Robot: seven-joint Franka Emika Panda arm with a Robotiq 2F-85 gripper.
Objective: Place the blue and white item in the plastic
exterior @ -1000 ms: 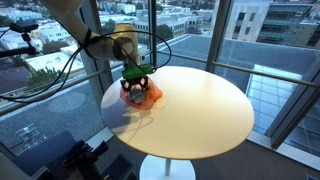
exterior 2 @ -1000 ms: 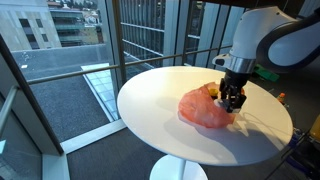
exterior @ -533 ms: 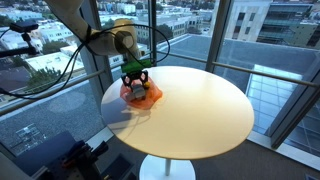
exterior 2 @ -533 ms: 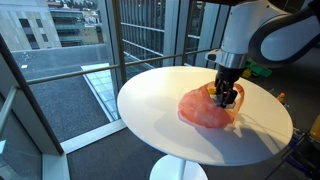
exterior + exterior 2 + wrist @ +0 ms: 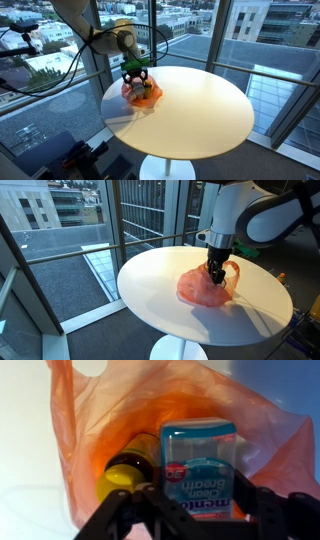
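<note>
Wrist view shows the white table (image 5: 20,420) beneath the plastic (image 5: 95,415), where the blue and white item (image 5: 200,455) lies beside a yellow piece (image 5: 125,472), the gripper (image 5: 200,512) flanking it, grip unclear, so placing looks nearly finished: confirm release, then lift clear.

Daylight floods through tall windows (image 5: 270,40) onto a round table (image 5: 200,110), its pale top bright but unevenly lit in both exterior views. A soft shadow (image 5: 120,118) falls across the table's edge in an exterior view. Both are small and grainy, with mild bending at the edges. In the wrist view the table is blown out to white, the plastic (image 5: 90,420) glows orange with light passing through, the item (image 5: 203,460) reads slightly soft, and the gripper (image 5: 200,515) is a dark blur.
</note>
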